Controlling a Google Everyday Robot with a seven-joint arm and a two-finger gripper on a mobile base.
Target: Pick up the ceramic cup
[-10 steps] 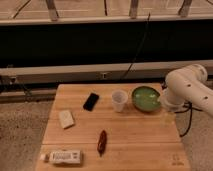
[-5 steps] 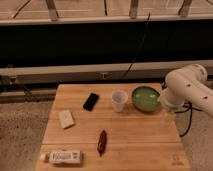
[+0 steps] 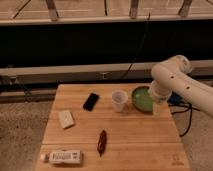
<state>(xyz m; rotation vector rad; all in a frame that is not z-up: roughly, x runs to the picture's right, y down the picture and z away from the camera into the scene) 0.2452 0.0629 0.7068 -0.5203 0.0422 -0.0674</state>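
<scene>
from where i stand, the only change i can make out is in the white arm, and it is a small one: it seems to have come slightly to the left, so its lower part now covers a little more of the right rim of the green bowl. with it the gripper, at the arm's low end, now hangs just at that right rim, above the wooden table, and a bit nearer to the ceramic cup, yet apart from it.

Upright ceramic cup left of gripper
</scene>
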